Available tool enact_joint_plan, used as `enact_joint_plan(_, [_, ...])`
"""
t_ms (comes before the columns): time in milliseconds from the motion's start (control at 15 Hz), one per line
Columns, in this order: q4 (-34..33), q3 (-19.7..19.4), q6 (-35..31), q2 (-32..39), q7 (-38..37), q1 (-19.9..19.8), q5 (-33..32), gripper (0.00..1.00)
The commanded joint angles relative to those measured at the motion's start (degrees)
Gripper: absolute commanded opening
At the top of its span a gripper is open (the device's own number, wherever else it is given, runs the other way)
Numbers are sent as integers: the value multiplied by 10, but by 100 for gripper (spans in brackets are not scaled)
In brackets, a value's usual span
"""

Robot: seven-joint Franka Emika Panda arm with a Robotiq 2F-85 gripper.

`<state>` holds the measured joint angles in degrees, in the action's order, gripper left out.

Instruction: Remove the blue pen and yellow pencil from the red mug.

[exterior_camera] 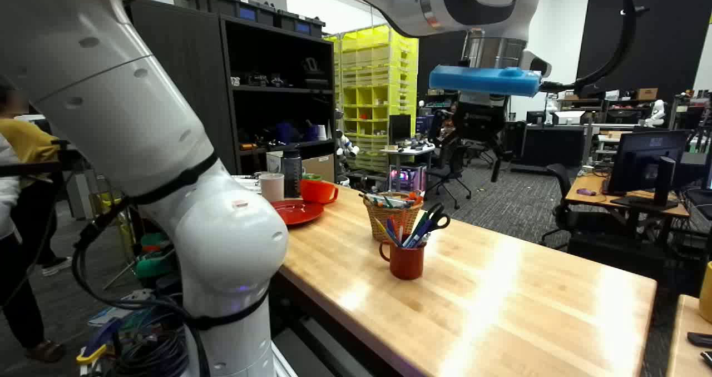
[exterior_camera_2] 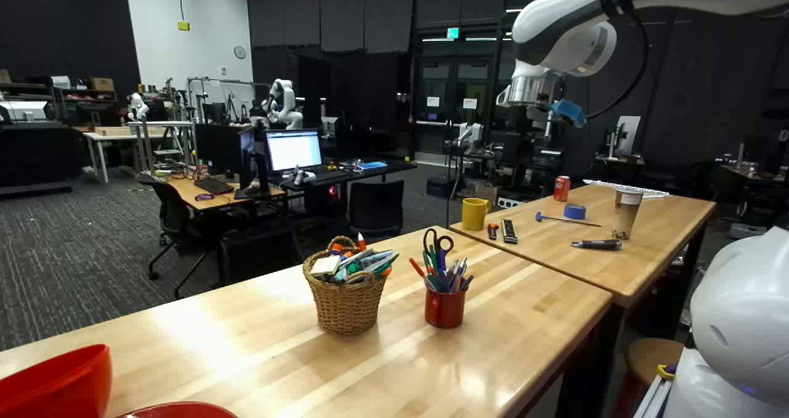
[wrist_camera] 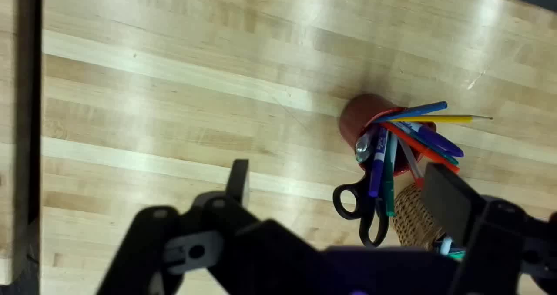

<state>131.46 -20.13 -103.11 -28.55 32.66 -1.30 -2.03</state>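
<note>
Wooden desk (wrist_camera: 174, 112) beneath my end effector (wrist_camera: 337, 173), jaws apart.
Below them, the red mug (wrist_camera: 362, 116) holds the blue pen (wrist_camera: 424, 109) and yellow pencil (wrist_camera: 446, 118).

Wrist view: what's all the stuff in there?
table: 1, tan, across middle
second tabletop: 1, tan, left edge
mug: 1, red, on table
blue pen: 1, blue, in mug
pencil: 1, yellow, in mug
purple markers: 2, purple, in mug
green marker: 1, green, in mug
teal pen: 1, teal, in mug
orange marker: 1, orange, in mug
red-tipped pen: 1, pale, in mug
scissors: 1, black handles, in mug
shiny thing: unclear count, silver, in mug
basket: 1, brown, beside mug, contents unclear
gripper: 1, black, open above table
</note>
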Motion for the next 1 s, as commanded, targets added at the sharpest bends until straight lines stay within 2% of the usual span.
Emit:
enact_joint_plan(0, [-1,12,1,3,6,-15,7,100])
enact_joint_plan(133, [13,31,1,-10,7,-7,1,100])
enact_joint_plan(333, [42,80,-1,-25,8,17,-4,100])
enact_joint_plan(600, [47,142,-7,-18,-20,48,-7,100])
enact_joint_plan(933, [45,173,-111,11,-86,66,7,100])
